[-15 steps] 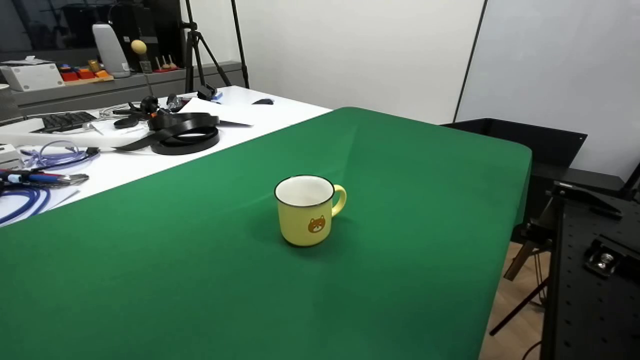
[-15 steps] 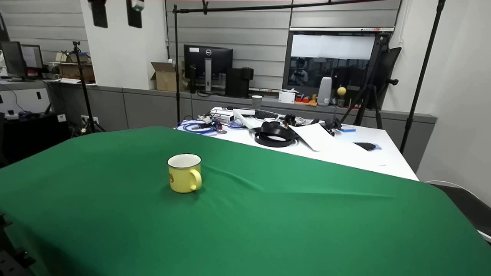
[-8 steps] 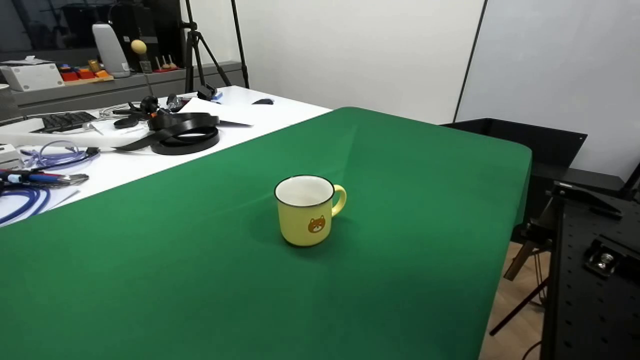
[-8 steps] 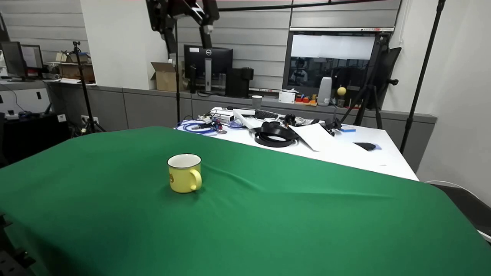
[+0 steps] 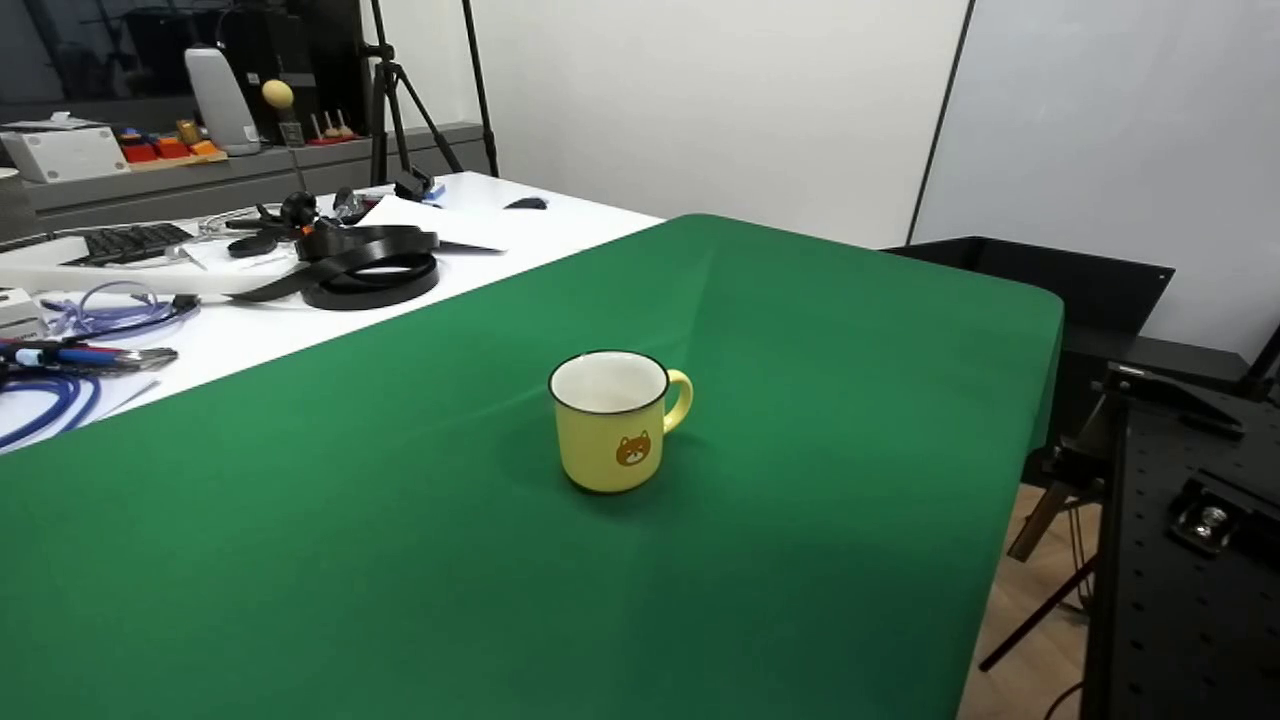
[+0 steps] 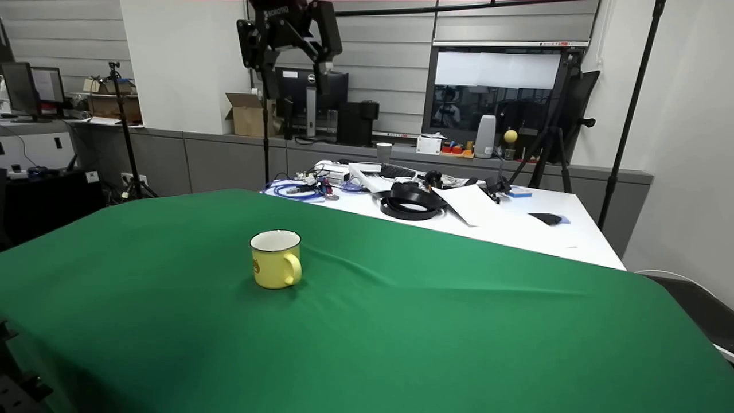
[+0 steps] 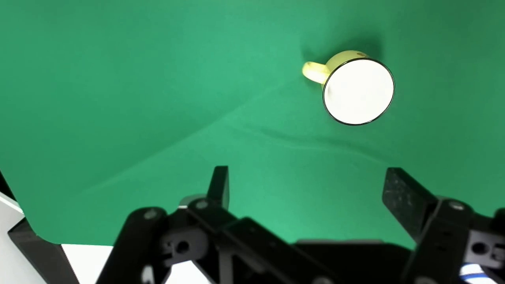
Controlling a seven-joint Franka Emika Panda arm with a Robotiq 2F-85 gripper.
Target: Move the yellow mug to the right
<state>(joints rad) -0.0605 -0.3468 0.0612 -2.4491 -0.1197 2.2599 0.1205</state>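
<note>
The yellow mug [image 5: 606,440] stands upright on a green cloth-covered table [image 5: 330,560]. It has a white inside, a dark rim and a small bear face on its side. It shows also in an exterior view [image 6: 273,269], with its handle toward the right, and in the wrist view [image 7: 357,90] at the upper right. My gripper [image 6: 297,87] hangs high above the table, well above the mug. In the wrist view the gripper [image 7: 307,177] is open with nothing between its fingers, and the mug lies ahead of the fingertips, apart from them.
A white table [image 6: 516,235] joins the green one, with a coil of black strap [image 6: 410,202], cables [image 6: 295,190] and papers [image 6: 476,206]. Tripods and thin stands [image 6: 628,115] rise behind. A black perforated surface [image 5: 1190,620] lies beyond the green table's edge.
My gripper has moved right and down in an exterior view, from the top left corner to above the mug. The mug has not moved. The fingers stay apart.
</note>
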